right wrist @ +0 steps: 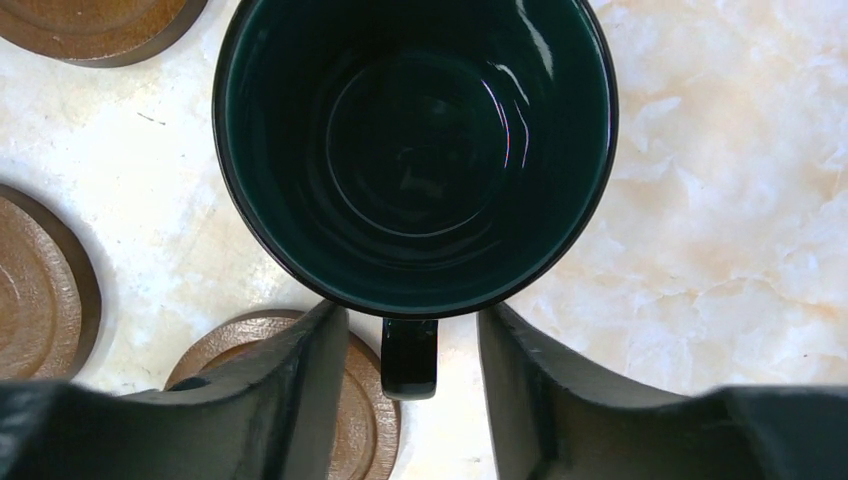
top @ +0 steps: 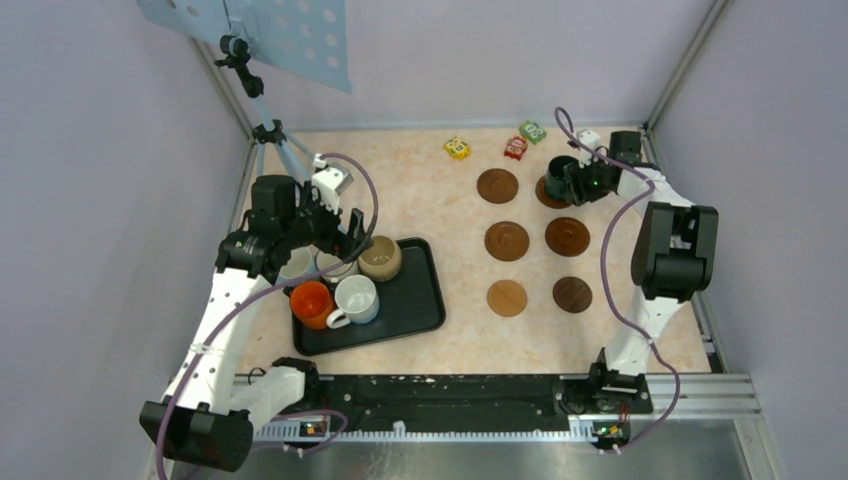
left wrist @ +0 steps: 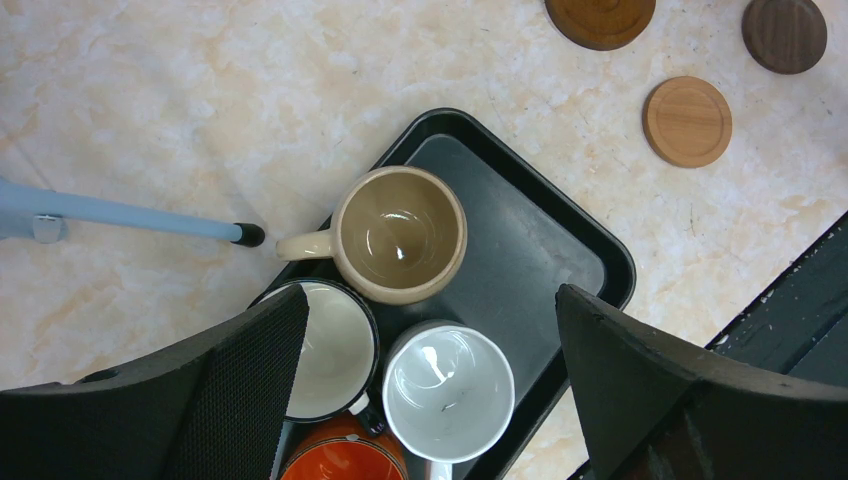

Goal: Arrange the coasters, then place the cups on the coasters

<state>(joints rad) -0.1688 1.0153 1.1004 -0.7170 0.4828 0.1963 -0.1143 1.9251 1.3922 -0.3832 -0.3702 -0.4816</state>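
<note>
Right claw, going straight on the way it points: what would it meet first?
The dark green mug: its handle sits between the open right claw's fingers, so the mug's wall is probably next.

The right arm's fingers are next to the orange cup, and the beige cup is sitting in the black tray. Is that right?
Almost. The cup by the right gripper is the dark green cup, not the orange one. The right wrist view looks straight down into it. The beige cup is in the black tray, just as you said.
</note>
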